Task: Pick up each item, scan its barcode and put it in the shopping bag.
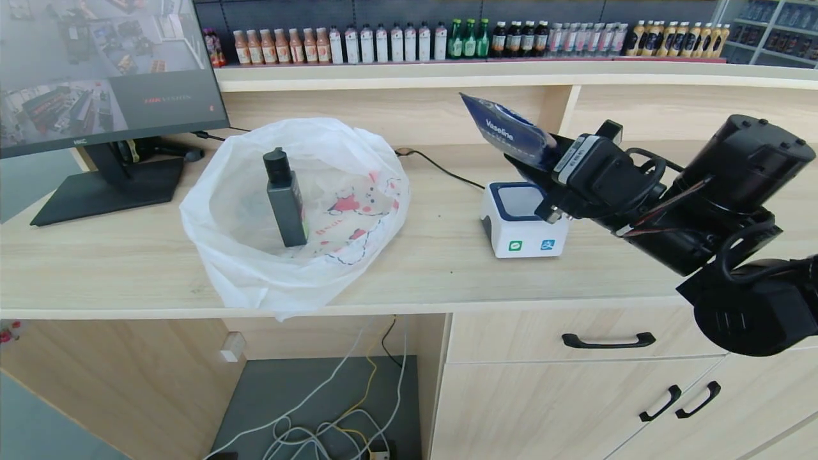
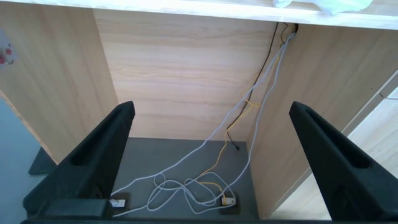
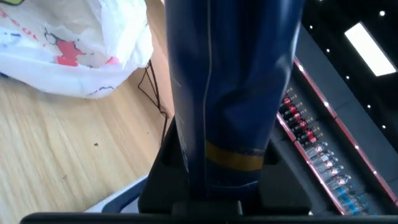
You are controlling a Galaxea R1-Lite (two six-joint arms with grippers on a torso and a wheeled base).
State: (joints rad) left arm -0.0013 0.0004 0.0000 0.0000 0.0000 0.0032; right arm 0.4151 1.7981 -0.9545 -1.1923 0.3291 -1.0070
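Right gripper (image 1: 543,160) is clamped around the lower end of the blue tube (image 1: 505,131), holding it tilted in the air just above the white scanner (image 1: 524,223), with the tube's flat end pointing up toward the back ledge. Open countertop (image 1: 434,268) lies between the scanner and the shopping bag (image 1: 211,217), which sits near the front edge with its plastic spilling slightly over the lip. The bag mouth gapes wide, and a dark bottle (image 1: 285,198) stands upright inside. Left gripper (image 2: 211,112) hangs low under the counter, fingers spread wide with nothing between them, facing the open bay where loose cables (image 2: 205,186) trail on the floor. From the right wrist the tube blocks most of the sight, so the finger contact is hard to make out. In the head view the gripper partly covers the scanner's window. Light wood counter, drawers with black handles (image 1: 608,340) below, a monitor (image 1: 96,64) at far left, a row of drinks bottles (image 1: 447,41) on the shelf behind.
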